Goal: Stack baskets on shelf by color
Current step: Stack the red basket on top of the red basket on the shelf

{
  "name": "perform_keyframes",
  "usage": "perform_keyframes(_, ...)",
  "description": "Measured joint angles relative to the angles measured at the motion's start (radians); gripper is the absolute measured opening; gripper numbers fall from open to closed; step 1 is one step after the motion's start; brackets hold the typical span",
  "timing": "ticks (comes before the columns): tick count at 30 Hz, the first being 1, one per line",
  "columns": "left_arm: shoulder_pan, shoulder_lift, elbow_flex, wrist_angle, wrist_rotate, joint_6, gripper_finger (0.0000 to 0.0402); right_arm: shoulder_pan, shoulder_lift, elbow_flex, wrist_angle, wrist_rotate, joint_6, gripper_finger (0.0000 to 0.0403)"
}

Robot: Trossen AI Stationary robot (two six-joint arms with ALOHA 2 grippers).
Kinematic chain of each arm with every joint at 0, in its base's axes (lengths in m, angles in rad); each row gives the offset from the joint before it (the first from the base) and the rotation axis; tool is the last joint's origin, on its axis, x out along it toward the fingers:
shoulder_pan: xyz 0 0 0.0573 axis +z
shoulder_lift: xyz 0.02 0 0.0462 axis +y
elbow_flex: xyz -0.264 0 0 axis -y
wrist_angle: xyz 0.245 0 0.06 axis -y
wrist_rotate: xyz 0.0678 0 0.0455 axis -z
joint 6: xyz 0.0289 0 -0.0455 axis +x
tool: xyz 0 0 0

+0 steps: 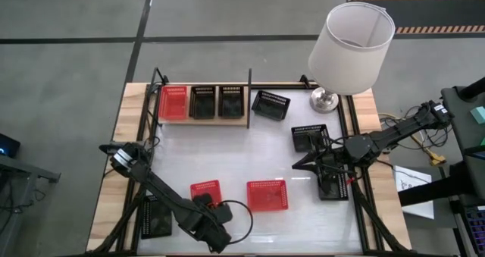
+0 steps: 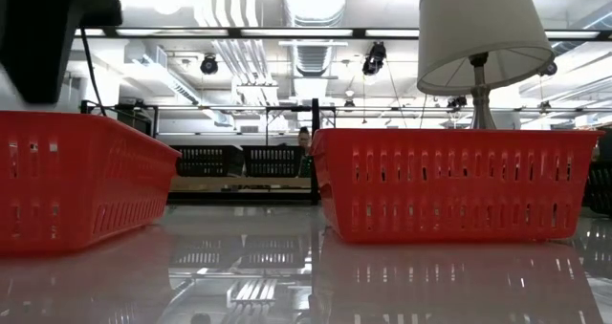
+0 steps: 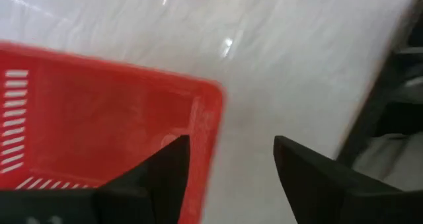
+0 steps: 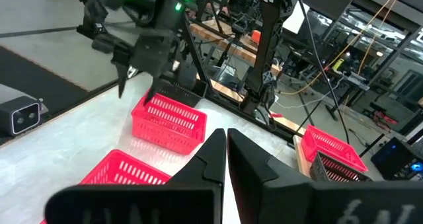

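Bright red mesh baskets and black ones sit on a glossy white counter; the shelf is pale wood framed in black, beside a white lampshade

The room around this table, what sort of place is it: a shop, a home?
Probably a robotics lab or workshop. Behind the table the ceiling shows bare ducts and hanging lights, benches carry loose cables, and two robot arms sort baskets beside a wooden shelf.

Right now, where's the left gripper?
High view: left gripper is at the table's near edge, left side, open over the smaller-looking red basket, with another red basket to its right.
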Motion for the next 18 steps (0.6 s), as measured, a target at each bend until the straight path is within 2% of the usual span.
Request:
perform_keyframes(5, -0.001, 0.0, -0.061, 0.019, 0.003, 0.006, 0.0203, 0.0, 0.0, 0.0, 0.0, 0.0, 0.0, 0.0009)
perform_keyframes(10, -0.001, 0.0, -0.097, 0.022, 0.002, 0.009, 0.0183, 0.0, 0.0, 0.0, 0.0, 0.0, 0.0, 0.0009)
perform_keyframes(14, -0.001, 0.0, -0.116, 0.027, 0.015, 0.016, 0.0145, 0.0, 0.0, 0.0, -0.001, 0.0, 0.0, 0.0009)
perform_keyframes(18, -0.001, 0.0, -0.12, 0.026, 0.021, 0.061, 0.0081, 0.0, 0.0, 0.0, -0.001, 0.0, 0.0, 0.0009)
